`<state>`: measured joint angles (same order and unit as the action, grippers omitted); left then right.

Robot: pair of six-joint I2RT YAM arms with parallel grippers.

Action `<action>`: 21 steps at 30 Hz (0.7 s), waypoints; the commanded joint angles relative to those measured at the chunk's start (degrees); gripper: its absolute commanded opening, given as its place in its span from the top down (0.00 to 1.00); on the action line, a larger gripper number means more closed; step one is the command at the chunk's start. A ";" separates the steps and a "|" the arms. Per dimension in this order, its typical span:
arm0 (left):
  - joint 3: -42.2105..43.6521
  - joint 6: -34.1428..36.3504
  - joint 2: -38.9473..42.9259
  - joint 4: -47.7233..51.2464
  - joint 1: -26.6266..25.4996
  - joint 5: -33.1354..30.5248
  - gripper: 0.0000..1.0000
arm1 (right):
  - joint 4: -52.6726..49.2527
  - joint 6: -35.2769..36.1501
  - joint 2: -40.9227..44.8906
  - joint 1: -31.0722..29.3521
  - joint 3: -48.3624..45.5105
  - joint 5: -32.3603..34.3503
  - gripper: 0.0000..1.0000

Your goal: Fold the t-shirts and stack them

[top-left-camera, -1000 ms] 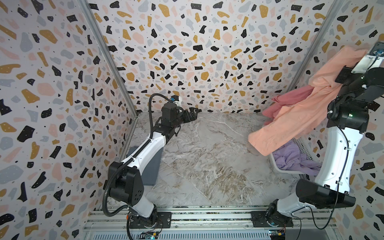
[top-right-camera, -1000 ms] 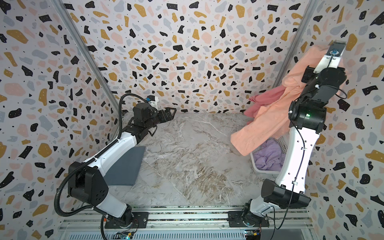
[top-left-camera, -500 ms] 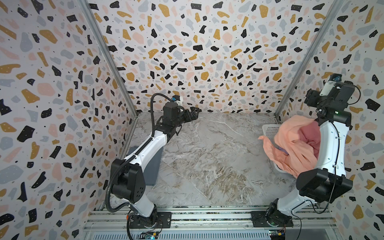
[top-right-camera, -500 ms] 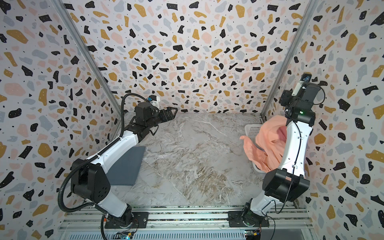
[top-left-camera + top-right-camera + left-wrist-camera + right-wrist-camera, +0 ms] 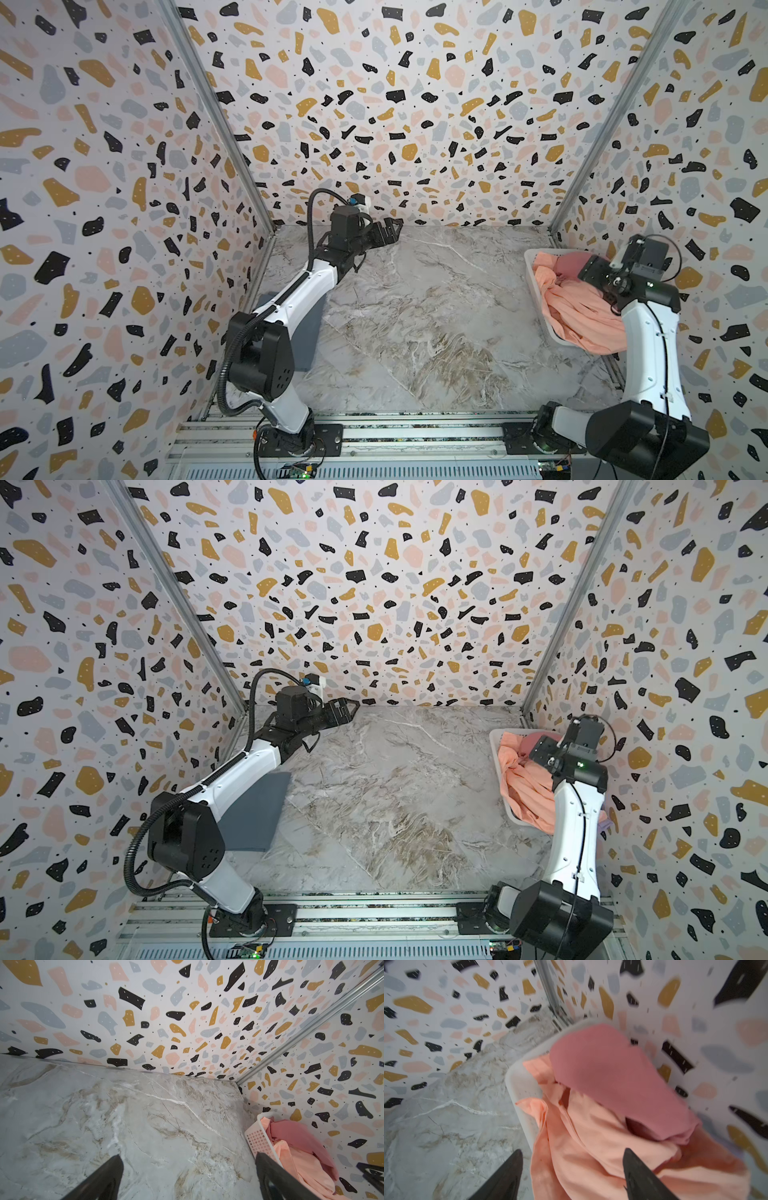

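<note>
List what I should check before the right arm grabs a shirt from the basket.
1. Right gripper open, empty: ok.
2. Left gripper open, empty: ok.
3. Peach shirt wholly inside basket: not ok, it hangs over the side.
4. Rose shirt separate from peach one: cannot tell, they overlap.
5. Table middle bare for folding: ok.
6. Grey shirt flat at the left side: ok.

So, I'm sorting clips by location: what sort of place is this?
Probably a robot test booth: terrazzo-print walls box in a marble-look tabletop, a left arm and right arm sit on a rail, and t-shirts fill a basket.
</note>
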<state>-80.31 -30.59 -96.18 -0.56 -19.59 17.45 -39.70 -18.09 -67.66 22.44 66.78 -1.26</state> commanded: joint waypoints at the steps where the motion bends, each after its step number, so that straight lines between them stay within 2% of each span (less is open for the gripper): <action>1: -1.70 1.97 -0.14 -0.06 -0.58 3.03 0.00 | -2.90 -5.75 2.09 -0.37 -7.73 1.41 0.17; 6: -0.38 3.20 0.43 0.83 -0.88 3.84 0.00 | 2.19 -6.93 0.55 -0.46 -15.35 8.35 0.09; 10: 1.49 3.81 1.99 1.60 -0.94 2.80 0.00 | 5.23 -7.27 -2.57 -0.47 -17.10 12.34 0.10; 13: 1.88 4.30 2.73 2.39 -0.89 2.21 0.00 | 7.78 -7.71 -4.74 -0.63 -18.03 13.56 0.14; 15: 1.88 4.44 2.88 3.05 -0.88 1.85 0.00 | 8.93 -8.26 -5.68 -0.90 -18.34 14.49 0.24; 16: 1.77 4.48 2.93 3.31 -0.89 1.72 0.00 | 9.31 -8.49 -5.81 -1.05 -18.38 15.03 0.32; 18: 1.80 4.70 3.06 3.78 -0.90 1.57 0.00 | 9.50 -8.98 -5.58 -1.62 -18.27 16.18 0.68; 21: 1.35 4.74 3.07 4.42 -0.90 1.27 0.00 | 7.61 -8.88 -3.88 -2.54 -16.18 16.57 0.85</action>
<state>-78.85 -27.11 -95.00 3.11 -20.32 19.00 -31.11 -26.02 -73.71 20.95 48.73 12.97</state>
